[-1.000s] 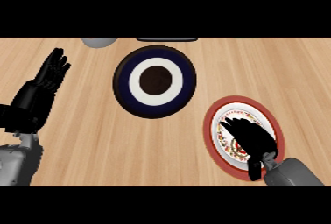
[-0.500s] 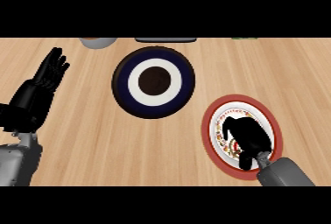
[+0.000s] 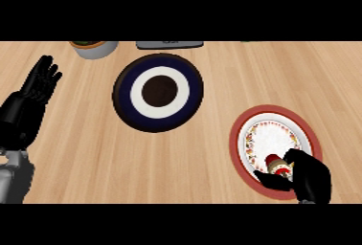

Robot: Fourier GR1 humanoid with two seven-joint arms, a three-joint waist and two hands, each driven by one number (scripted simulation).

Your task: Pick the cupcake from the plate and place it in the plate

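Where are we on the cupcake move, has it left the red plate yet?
Not yet. Done: the right hand has curled around the cupcake. In hand: the cupcake sits over the near edge of the red-rimmed plate; whether it is lifted is unclear. Left: carry it to the dark blue plate and set it there. The left hand rests open at the left edge.

The robot's matte black left hand (image 3: 28, 107) has slim, segmented fingers (image 3: 44, 76) and joins a smooth grey cylindrical forearm (image 3: 13, 177). Its right hand (image 3: 308, 177) is equally black and glossless.
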